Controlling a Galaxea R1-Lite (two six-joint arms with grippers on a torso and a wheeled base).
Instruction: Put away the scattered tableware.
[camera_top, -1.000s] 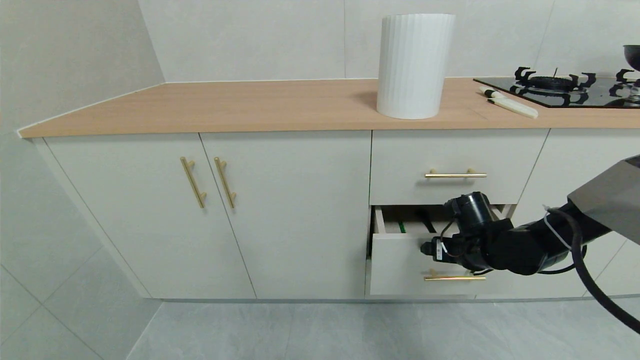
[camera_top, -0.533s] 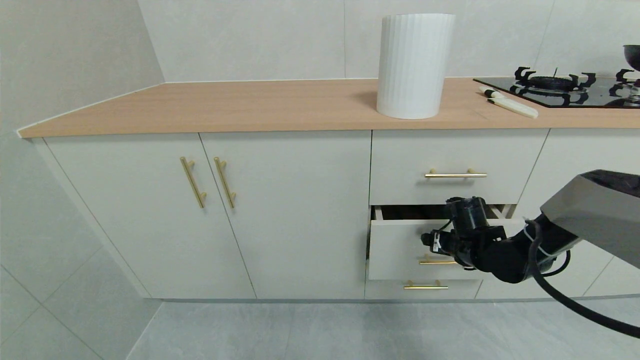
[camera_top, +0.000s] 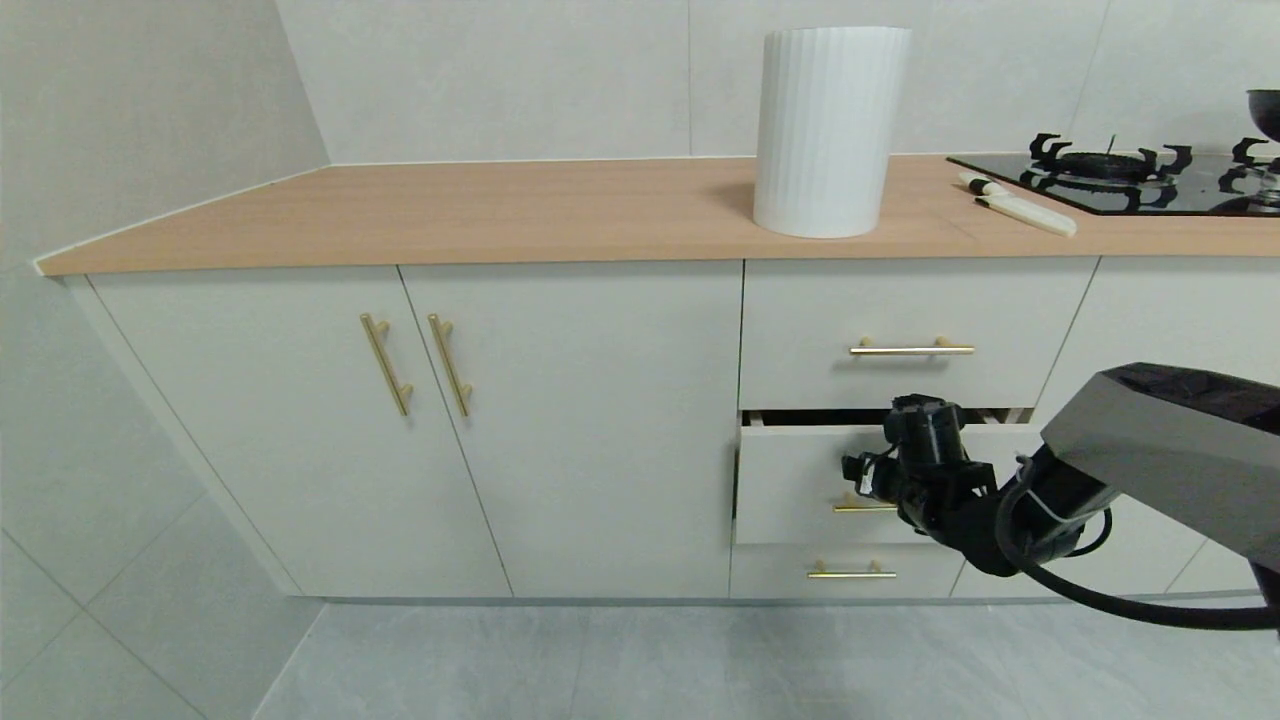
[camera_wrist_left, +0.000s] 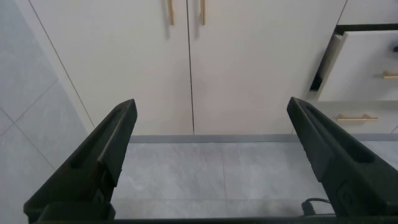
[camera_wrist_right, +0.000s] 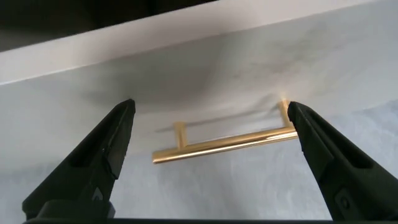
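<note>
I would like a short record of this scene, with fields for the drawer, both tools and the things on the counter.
Middle drawer: open by a narrow gap
Right tool: open, facing the gold handle; contact unclear
Left tool: open, above the floor, facing the cabinet doors
Countertop: white ribbed container; pale utensils beside the stove

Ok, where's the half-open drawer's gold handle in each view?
Head view: gold handle on the ajar drawer front, lower right.
Left wrist view: the handle sits far off on that same front.
Right wrist view: close up, between the open right fingers.
Shared landmark: the drawer front's top edge.
</note>
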